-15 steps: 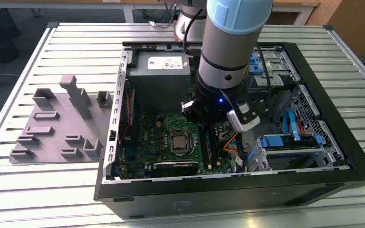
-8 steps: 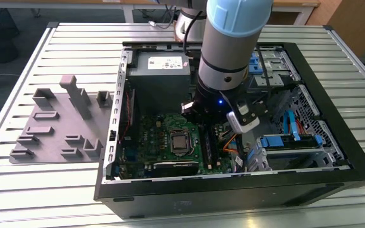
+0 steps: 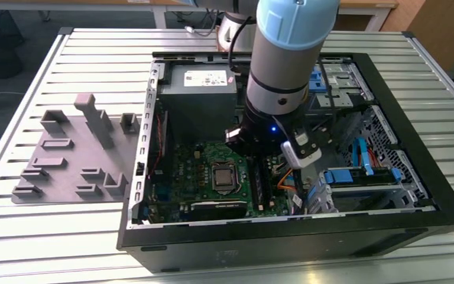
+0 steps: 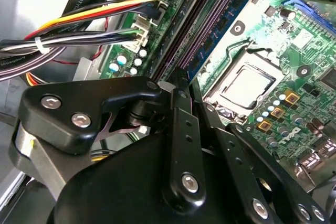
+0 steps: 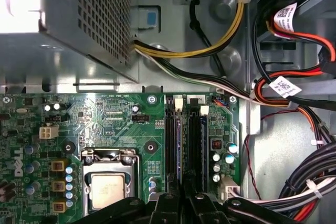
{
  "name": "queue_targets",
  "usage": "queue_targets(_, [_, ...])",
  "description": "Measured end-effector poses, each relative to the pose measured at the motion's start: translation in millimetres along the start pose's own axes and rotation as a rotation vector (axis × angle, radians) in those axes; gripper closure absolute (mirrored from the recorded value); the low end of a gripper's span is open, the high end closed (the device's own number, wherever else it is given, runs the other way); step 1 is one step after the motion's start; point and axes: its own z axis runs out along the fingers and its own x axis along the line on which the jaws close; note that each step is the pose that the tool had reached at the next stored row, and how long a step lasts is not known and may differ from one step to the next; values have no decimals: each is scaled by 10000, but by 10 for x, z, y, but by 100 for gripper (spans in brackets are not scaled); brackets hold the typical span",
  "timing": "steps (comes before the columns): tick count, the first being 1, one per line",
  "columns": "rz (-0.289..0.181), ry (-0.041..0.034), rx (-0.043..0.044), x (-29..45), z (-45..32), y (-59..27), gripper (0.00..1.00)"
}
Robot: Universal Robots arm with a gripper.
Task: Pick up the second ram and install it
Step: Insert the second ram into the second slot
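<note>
Second ram appears as a thin blue strip standing on edge in one of the dark slots of the motherboard, running straight out from under the gripper in the first wrist view. In the second wrist view you see the same blue edge lying along the slot rows, with the gripper over its near end. The black fingers sit close together on either side of the strip, but you cannot tell whether they pinch it, press on it or stand just clear. A further blue edge lies in a neighbouring slot. Just beside the slots is the socket with its metal cover, and on the other side bundled cables run past the board. In the exterior view the arm reaches down into the open case, and the gray tray lies on the table outside the case, on the exterior view's left.
</note>
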Motion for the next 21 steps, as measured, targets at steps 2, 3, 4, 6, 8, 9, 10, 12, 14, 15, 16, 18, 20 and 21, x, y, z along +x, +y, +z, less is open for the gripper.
queue_targets(2, [-1, -1, 0, 2, 7, 0, 86])
queue_targets(3, [0, 0, 0, 4, 10, 0, 86])
queue_targets(4, [1, 0, 0, 5, 12, 0, 86])
queue_targets(6, [0, -1, -1, 7, 19, 0, 86])
queue_targets(8, [1, -1, -2, 8, 26, 0, 86])
queue_targets(9, [1, -1, -1, 9, 30, 0, 86])
queue_targets(10, [1, -1, -1, 10, 33, 0, 86])
queue_targets(12, [1, 0, 1, 11, 37, -1, 86])
queue_targets(14, [1, 0, 0, 11, 39, -1, 86])
queue_targets(15, [1, 0, -1, 11, 39, -1, 86])
queue_targets(16, [1, -1, -2, 11, 40, -1, 86])
queue_targets(18, [1, 0, -1, 11, 40, -1, 86])
queue_targets(20, [1, 0, -1, 11, 41, -1, 86])
queue_targets(21, [1, 0, -1, 10, 41, -1, 86])
